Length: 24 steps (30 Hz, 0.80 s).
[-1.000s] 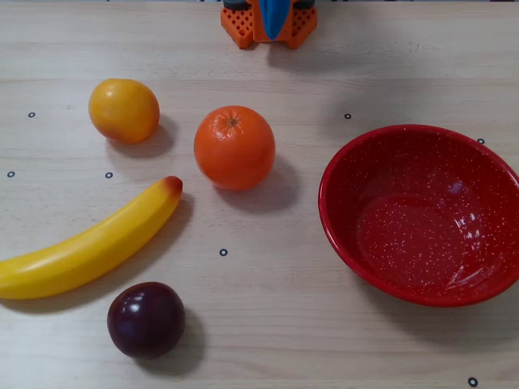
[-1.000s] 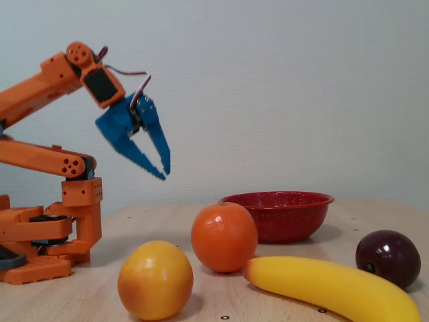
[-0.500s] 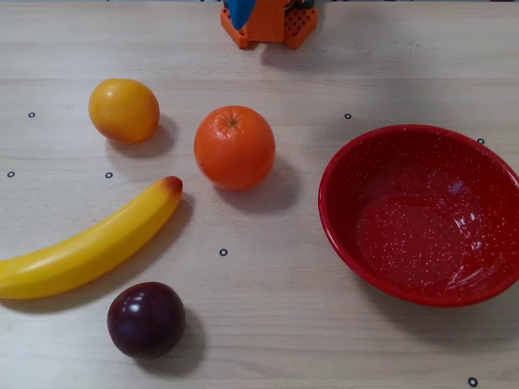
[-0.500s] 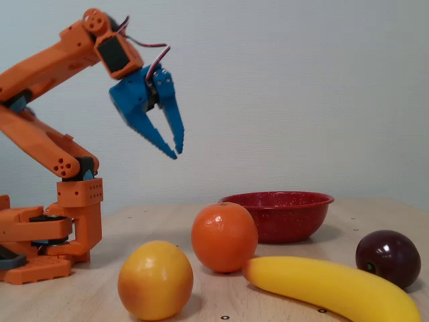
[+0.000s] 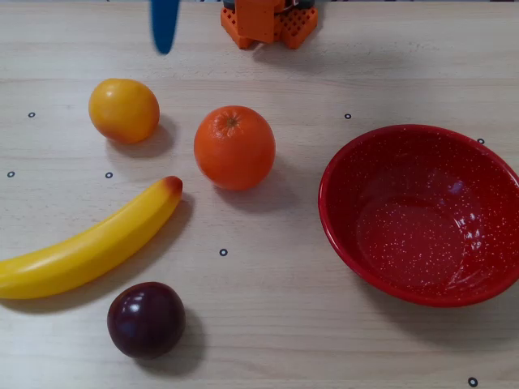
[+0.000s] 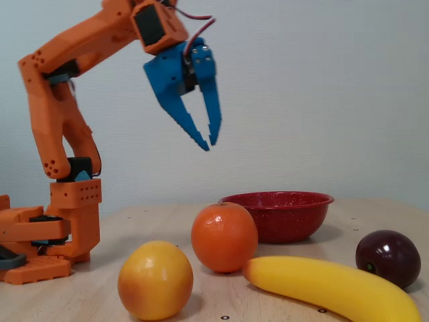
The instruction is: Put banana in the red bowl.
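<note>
Since the earlier frames the arm has risen and reached forward: in the fixed view the blue end effector (image 6: 208,142) now hangs higher and further right than it did a second ago, high in the air and roughly over the orange (image 6: 224,236). In the overhead view one blue finger tip (image 5: 165,26) has come into the picture at the top edge, left of the orange base (image 5: 268,20), where before it sat at the base itself. Nothing on the worktop (image 5: 268,340) has shifted.

The fingers are spread a little, with a narrow gap between the tips, and they hold nothing.

As for the task, I judge that none of it is done. The banana (image 5: 89,244) lies flat on the worktop at the left of the overhead view, its orange-red tip pointing up toward the orange (image 5: 234,147), untouched and well apart from the end effector. A yellow-orange fruit (image 5: 123,109) sits above it and a dark plum (image 5: 146,318) just below it. The red bowl (image 5: 336,215) stands empty at the right, well apart from the banana.

Everything remains: bringing the end effector down over the banana, closing on it, lifting it, carrying it past the orange, and letting go over the bowl. The plum just beside the banana's middle leaves little room on that side, so the grasp likely calls for some care.
</note>
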Motion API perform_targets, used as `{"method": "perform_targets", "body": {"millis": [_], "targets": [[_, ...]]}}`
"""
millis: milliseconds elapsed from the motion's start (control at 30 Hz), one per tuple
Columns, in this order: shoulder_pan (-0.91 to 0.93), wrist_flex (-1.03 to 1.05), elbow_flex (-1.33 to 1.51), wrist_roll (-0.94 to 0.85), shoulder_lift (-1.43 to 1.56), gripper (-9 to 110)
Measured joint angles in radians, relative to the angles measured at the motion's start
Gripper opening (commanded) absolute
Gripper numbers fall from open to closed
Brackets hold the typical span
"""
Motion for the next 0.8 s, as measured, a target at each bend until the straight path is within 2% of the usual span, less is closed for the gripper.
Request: {"method": "perform_targets", "body": {"millis": [267,567,800], "targets": [[0.095,0.000,-0.247,-0.080,-0.265,0],[0.156,0.034,-0.453,-0.242,-0.511,6],[0.176,0.049,-0.581,-0.431,-0.675,20]]}}
